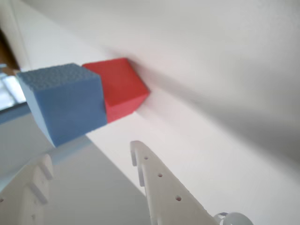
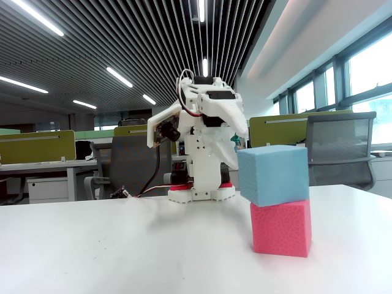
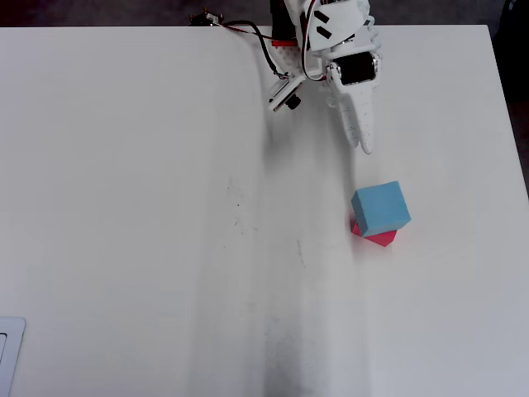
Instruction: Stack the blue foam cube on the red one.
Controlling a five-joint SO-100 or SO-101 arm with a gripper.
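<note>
The blue foam cube (image 2: pixel 273 174) sits on top of the red one (image 2: pixel 281 227), turned a little against it, on the white table (image 2: pixel 122 251). In the overhead view the blue cube (image 3: pixel 380 207) covers most of the red cube (image 3: pixel 382 239). The wrist view is tilted and shows the blue cube (image 1: pixel 63 101) against the red cube (image 1: pixel 123 89). My gripper (image 1: pixel 89 154) is empty with its jaws apart, drawn back from the stack and touching neither cube. It is near the arm's base in the overhead view (image 3: pixel 364 145) and the fixed view (image 2: pixel 239 131).
The arm's base (image 3: pixel 289 33) stands at the table's far edge, with wires (image 3: pixel 235 29) beside it. The table's right edge (image 3: pixel 508 124) runs close to the stack. Office chairs (image 2: pixel 340 147) and desks stand behind the table.
</note>
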